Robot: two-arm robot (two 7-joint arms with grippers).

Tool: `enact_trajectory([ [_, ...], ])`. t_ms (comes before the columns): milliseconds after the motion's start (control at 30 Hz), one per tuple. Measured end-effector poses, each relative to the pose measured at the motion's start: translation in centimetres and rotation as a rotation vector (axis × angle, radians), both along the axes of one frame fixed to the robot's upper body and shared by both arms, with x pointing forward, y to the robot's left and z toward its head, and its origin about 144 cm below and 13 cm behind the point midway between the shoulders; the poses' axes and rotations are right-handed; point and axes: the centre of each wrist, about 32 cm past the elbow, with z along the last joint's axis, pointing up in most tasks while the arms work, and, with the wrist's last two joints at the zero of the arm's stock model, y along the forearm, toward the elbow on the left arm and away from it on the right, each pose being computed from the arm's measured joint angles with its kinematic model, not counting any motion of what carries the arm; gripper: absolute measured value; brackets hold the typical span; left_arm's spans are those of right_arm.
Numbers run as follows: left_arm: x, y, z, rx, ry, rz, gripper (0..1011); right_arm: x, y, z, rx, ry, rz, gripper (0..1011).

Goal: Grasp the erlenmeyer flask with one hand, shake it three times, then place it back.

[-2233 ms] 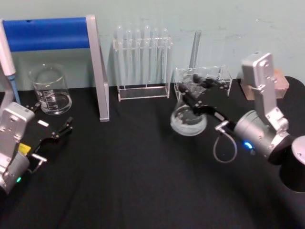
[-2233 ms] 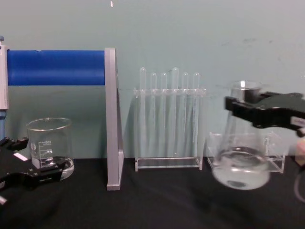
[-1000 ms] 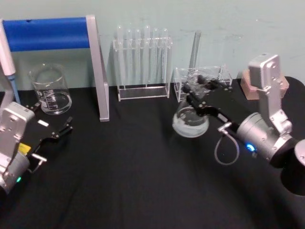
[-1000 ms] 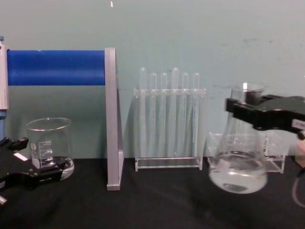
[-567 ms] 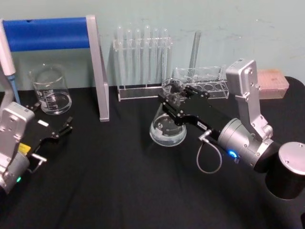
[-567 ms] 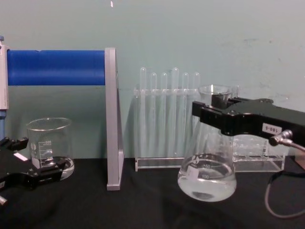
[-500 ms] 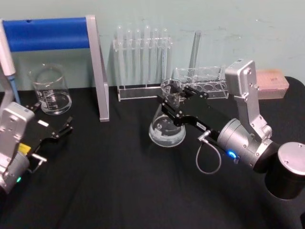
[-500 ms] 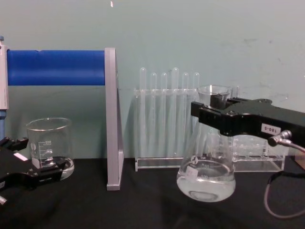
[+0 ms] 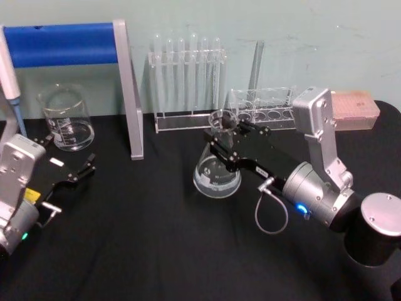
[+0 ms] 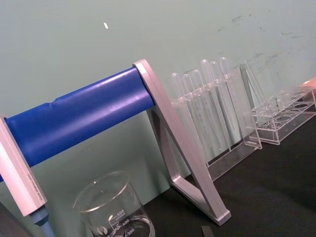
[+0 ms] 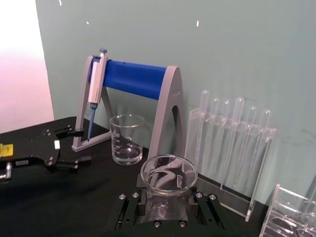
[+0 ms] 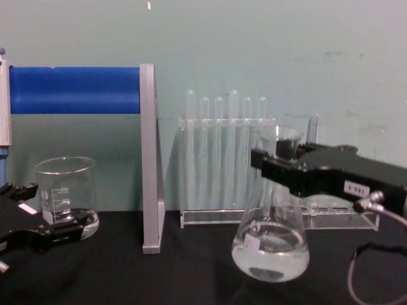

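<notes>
The erlenmeyer flask [image 9: 216,176] is held upright with a little clear liquid in its base, in front of the test tube rack and above the black table. My right gripper [image 9: 223,143] is shut around its neck, just under the flared rim. From the chest, the flask [image 12: 270,249] hangs with its base clear of the table, and the black gripper [image 12: 278,166] clamps the neck. The right wrist view looks down on the rim of the flask [image 11: 168,178] between the fingers [image 11: 129,208]. My left gripper [image 9: 78,170] rests open at the left by the beaker.
A glass beaker [image 9: 66,119] sits at the far left under a pipette stand with a blue bar [image 9: 62,44]. The test tube rack [image 9: 188,81] and a low acrylic rack [image 9: 263,108] stand along the back wall, with a pink box [image 9: 354,110] at the far right.
My right gripper has carried the flask from in front of the low acrylic rack leftward and down toward the table. The left arm has not moved.
</notes>
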Motion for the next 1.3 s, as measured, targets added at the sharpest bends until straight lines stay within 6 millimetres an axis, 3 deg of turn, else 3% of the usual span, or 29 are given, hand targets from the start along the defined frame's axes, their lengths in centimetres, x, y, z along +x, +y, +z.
enact_trajectory([
  [500, 0.0, 0.0, 0.0, 0.0, 0.0, 0.0, 1001, 0.4, 0.1, -2.8, 0.018, 0.029, 0.035, 456],
  [1300, 0.0, 0.0, 0.0, 0.0, 0.0, 0.0, 1001, 0.4, 0.4, -5.0, -0.001, 0.071, 0.041, 456],
])
